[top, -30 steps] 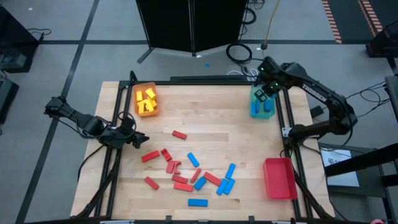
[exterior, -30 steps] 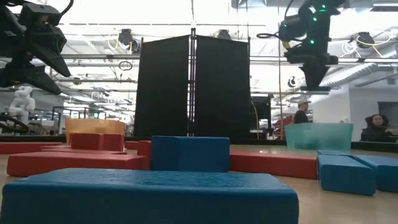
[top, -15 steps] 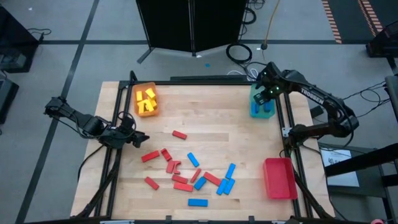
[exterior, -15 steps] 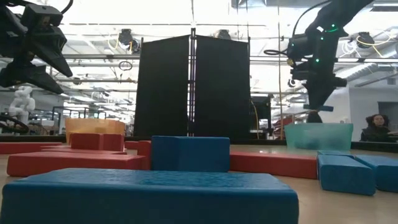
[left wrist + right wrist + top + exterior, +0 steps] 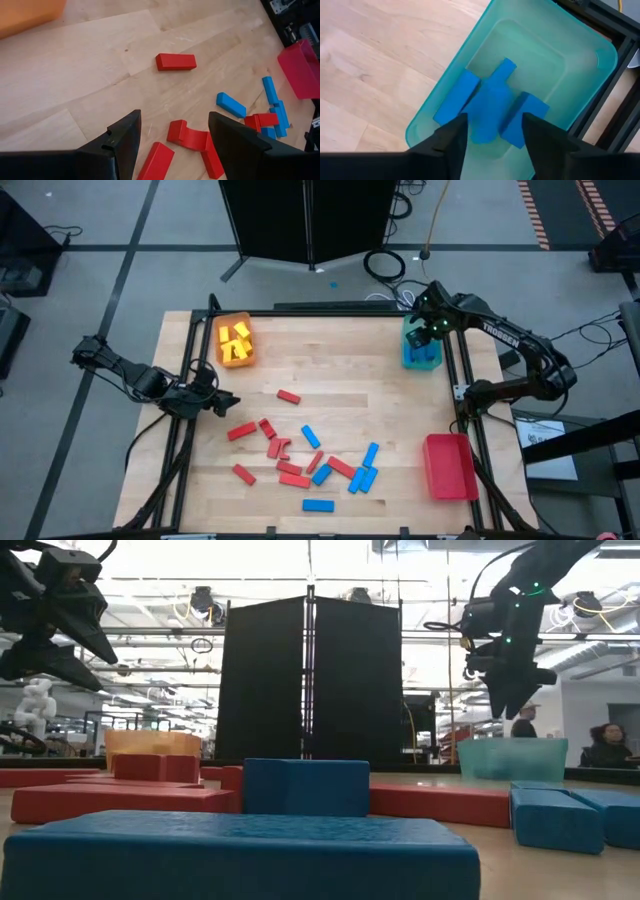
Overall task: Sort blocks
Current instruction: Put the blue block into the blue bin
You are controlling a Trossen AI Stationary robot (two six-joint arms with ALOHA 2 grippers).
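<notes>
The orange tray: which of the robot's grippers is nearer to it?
Left. The left gripper hangs just below the orange tray in the high view; the right gripper is over the teal tray.

Scattered blocks [image 5: 300, 455] lie across the tabletop's [image 5: 340, 370] near middle. One tray [image 5: 235, 340] sits at the far left corner, another [image 5: 421, 345] at the far right beneath the right pincer [image 5: 432, 330], a third [image 5: 448, 465] near right. The left pincer [image 5: 222, 404] hovers at the left edge.

Red blocks [image 5: 271, 442] and blue blocks [image 5: 343, 469] lie scattered at six o'clock. Yellow blocks [image 5: 235, 338] sit at ten, more blue [image 5: 487, 107] at two.
</notes>
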